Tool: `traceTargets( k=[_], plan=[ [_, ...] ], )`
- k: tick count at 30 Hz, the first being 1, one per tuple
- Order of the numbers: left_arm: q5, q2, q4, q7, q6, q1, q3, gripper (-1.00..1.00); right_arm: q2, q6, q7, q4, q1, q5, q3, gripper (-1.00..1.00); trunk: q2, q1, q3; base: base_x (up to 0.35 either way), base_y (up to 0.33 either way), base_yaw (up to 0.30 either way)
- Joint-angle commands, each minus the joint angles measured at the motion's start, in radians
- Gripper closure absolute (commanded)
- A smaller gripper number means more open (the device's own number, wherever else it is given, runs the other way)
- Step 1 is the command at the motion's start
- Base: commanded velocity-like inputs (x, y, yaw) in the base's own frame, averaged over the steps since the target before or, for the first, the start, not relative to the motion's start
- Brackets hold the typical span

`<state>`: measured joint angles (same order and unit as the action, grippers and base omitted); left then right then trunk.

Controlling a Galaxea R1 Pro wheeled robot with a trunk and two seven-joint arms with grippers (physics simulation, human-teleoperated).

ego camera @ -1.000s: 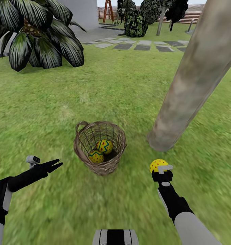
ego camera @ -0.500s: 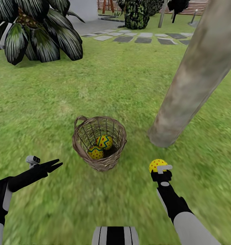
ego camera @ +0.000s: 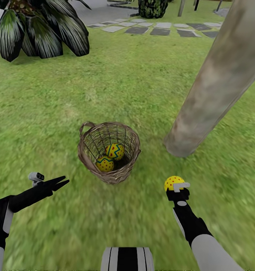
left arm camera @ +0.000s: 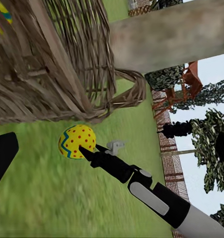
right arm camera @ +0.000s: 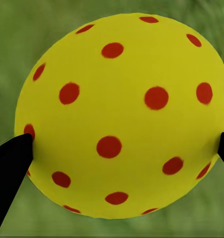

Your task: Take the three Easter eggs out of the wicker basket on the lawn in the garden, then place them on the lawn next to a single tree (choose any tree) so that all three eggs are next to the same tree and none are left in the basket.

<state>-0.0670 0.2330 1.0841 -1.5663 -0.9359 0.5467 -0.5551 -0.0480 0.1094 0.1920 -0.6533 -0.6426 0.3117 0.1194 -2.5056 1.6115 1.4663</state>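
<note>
The right hand (ego camera: 174, 187) holds one small yellow red-dotted Easter egg (ego camera: 173, 182), its fingers pressed to either side; two more zigzag-banded eggs (ego camera: 110, 157) lie in the round brown wicker basket (ego camera: 89, 150) to its left; the thick grey-brown tree trunk (ego camera: 210, 94) stands just ahead; the next move, I judge, is lowering this egg onto the green lawn (ego camera: 150, 94) by the trunk's foot; the left hand (ego camera: 61, 183) is empty, fingers wide open.

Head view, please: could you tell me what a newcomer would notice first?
The right hand holds a yellow red-dotted egg above the lawn, near the thick trunk. Between the arms stands the basket with two more eggs inside.
</note>
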Motion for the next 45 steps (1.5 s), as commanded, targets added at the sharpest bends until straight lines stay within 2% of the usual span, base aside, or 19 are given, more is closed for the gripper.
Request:
traceTargets(
  k=[1,27,33,34,41,45],
  plan=[
    [0.001,0.000,-0.001,-0.005,-0.011,0.000,0.000,-1.00,-0.001,0.006,-0.001,-0.002,0.000,0.010,0.003,1.00,-0.001,0.000,0.005,0.000,0.000,0.000],
    [0.001,-0.001,-0.001,-0.005,-0.012,0.000,0.000,-1.00,-0.001,0.006,-0.003,-0.002,0.000,0.010,0.003,1.00,-0.007,0.012,0.105,0.000,0.000,0.000],
    [0.000,0.000,-0.009,-0.005,-0.013,0.000,0.000,-1.00,-0.001,0.000,-0.006,-0.002,0.000,0.010,0.003,1.00,-0.007,0.012,0.105,0.000,0.000,0.000],
    [0.000,0.000,-0.009,-0.005,-0.014,0.000,0.000,-1.00,-0.001,0.000,-0.006,-0.002,0.000,0.010,0.003,-1.00,-0.007,0.012,0.105,0.000,0.000,0.000],
    [0.000,-0.001,-0.014,-0.005,-0.015,0.000,-0.044,-1.00,-0.001,0.000,-0.006,-0.002,0.000,0.010,0.003,-1.00,-0.007,0.012,0.105,0.000,0.000,0.000],
    [0.000,-0.001,-0.012,-0.005,-0.015,0.000,-0.048,-1.00,-0.001,0.001,-0.006,-0.002,0.000,0.010,0.003,-1.00,-0.006,0.010,0.090,0.000,0.000,0.000]
  ],
)
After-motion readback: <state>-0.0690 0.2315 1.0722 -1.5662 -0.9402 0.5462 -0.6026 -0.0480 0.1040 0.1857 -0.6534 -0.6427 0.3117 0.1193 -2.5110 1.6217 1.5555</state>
